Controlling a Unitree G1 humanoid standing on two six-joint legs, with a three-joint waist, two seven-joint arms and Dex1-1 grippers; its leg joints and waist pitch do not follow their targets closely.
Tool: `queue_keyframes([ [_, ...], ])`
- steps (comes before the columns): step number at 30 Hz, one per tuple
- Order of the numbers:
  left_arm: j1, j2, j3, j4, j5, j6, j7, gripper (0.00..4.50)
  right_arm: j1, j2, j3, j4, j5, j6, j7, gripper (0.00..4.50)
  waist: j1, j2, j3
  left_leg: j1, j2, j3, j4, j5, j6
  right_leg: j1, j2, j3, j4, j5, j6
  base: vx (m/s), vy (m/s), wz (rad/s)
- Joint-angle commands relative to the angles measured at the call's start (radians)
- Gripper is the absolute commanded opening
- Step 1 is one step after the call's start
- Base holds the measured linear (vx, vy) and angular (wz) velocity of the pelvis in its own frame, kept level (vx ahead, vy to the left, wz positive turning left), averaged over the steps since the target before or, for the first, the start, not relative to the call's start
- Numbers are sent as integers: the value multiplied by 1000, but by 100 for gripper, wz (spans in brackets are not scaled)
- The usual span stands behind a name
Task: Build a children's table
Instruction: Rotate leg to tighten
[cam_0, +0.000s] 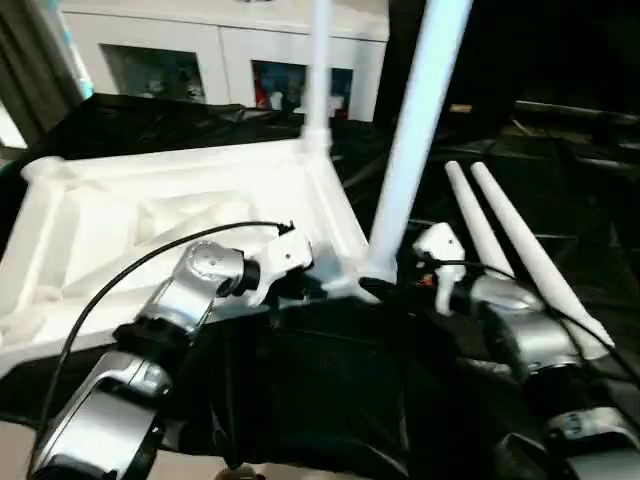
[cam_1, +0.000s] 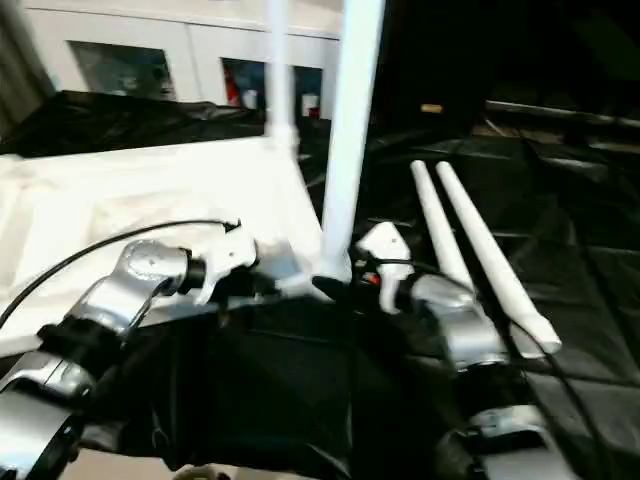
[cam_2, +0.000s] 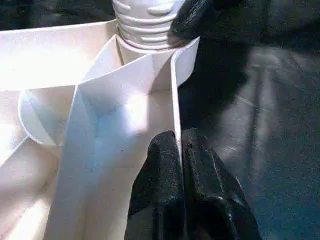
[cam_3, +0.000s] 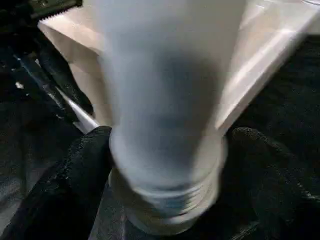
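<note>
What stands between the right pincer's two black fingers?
In the right wrist view, the threaded base of a white leg stands between the right pincer's fingers, at the tabletop corner.

Setting: we read this as an indoor demonstration or test room, furnished like a home but rigged for robot work.
Landmark: the work table (cam_0: 300, 400), which we see draped in crumpled black cloth.
Behind the table: a white cabinet (cam_0: 225, 45) with glazed doors; small coloured items stand inside, too blurred for us to name.
Beyond the table's left end: a strip of grey curtain (cam_0: 30, 60).
Right of the cabinet: we see dark surroundings, with black sheeting running on past the table's far edge.
</note>
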Motion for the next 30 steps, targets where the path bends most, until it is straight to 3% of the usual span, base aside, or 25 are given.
queue_keyframes([
  [1,17,-2,-16,-30,-40,-1,-55,0,-12,-27,-4,-19,16,6,32,399,4,-2,-56,0,51,-10,-56,-123,77,53,-93,55,-61,-40,-243,0,0,0],
  [6,36,22,-16,-56,-45,1,-85,0,-14,-42,-7,-19,30,22,82,399,8,-3,-57,1,49,-10,-55,-121,76,52,-92,55,-63,-57,-239,0,0,0],
  [7,40,26,-15,-60,-44,2,-89,0,-12,-42,-4,-21,30,23,86,373,8,-4,-57,0,49,-9,-55,-117,76,51,-92,54,-62,-60,-236,0,0,0],
  [10,49,33,-11,-74,-44,9,-93,0,-4,-35,-2,-30,38,30,95,362,8,-7,-58,-1,49,-9,-54,-108,78,52,-91,54,-60,-47,-236,0,0,0],
  [18,57,38,-12,-83,-45,18,-84,0,23,-16,9,-46,43,37,103,291,8,-5,-57,1,49,-9,-55,-112,73,49,-91,54,-62,-68,-227,0,0,0],
  [21,41,16,-15,-49,-10,26,-4,0,27,21,-6,-9,11,47,-24,283,4,-5,-56,1,47,-11,-58,-124,60,48,-93,54,-66,-96,-219,0,0,0],
  [24,13,-17,-12,8,31,33,110,0,23,47,-7,42,-34,43,-137,277,-5,-6,-48,7,45,-13,-64,-184,31,43,-94,55,-83,-228,-194,0,0,0],
  [25,-8,-57,-8,40,41,55,179,0,8,95,-41,88,-40,65,-273,276,-6,-3,-45,9,46,-12,-65,-200,21,39,-96,57,-90,-282,-182,0,0,0],
  [26,-8,-57,-8,40,41,55,179,0,8,95,-41,88,-40,65,-273,276,-7,-1,-45,12,45,-13,-65,-212,13,36,-97,58,-92,-307,-178,0,0,0],
  [27,-28,-98,-9,66,52,77,241,0,-7,145,-74,124,-37,83,-406,276,-8,-3,-48,9,46,-17,-67,-213,4,40,-98,57,-91,-326,-167,0,0,0],
  [28,-37,-114,-10,78,58,86,268,0,-14,167,-89,140,-36,88,-464,275,-10,3,-47,11,47,-18,-70,-215,-4,35,-96,59,-91,-323,-166,0,0,0],
  [30,-64,-166,-11,118,71,101,351,0,-36,232,-127,180,-23,106,-616,275,-12,-1,-49,11,48,-20,-72,-224,-17,37,-96,58,-89,-306,-163,0,0,0],
])
